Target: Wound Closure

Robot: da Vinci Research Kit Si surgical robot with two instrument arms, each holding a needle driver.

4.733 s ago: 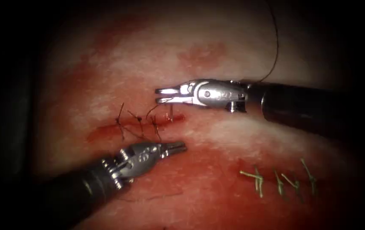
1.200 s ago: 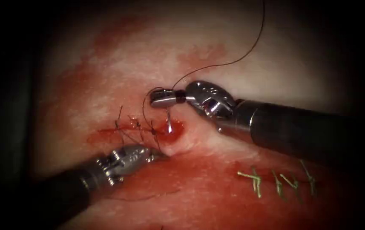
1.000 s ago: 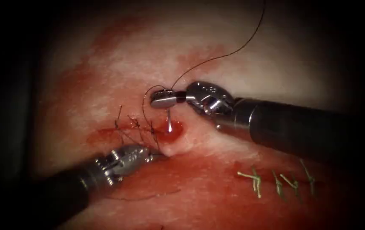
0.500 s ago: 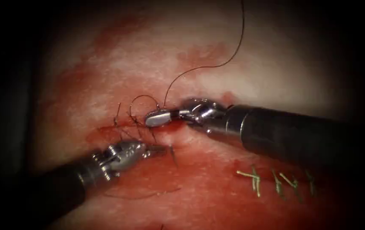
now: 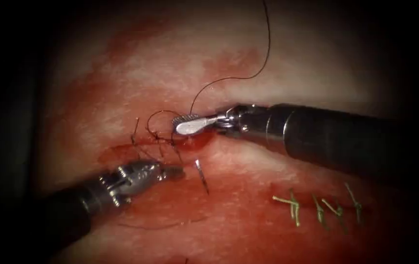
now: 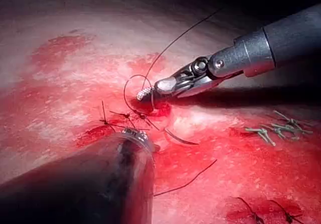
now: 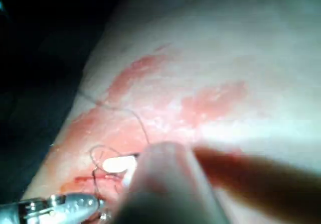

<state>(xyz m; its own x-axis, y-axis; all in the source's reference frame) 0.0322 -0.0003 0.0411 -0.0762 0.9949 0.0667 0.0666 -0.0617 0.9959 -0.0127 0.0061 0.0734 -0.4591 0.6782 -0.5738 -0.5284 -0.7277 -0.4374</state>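
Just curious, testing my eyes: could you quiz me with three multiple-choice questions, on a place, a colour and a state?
1. The needle's bare end lies: A beside the left end effector; B atop the right shaft; C in midair.
2. The stitches at lower right are: A blue; B green; C white.
3. The needle is: A lying loose; B partly in the tissue; C lifted clear.
A, it shows by the left end effector's empty tip; B, they look green; B, its rest is buried by the cut.
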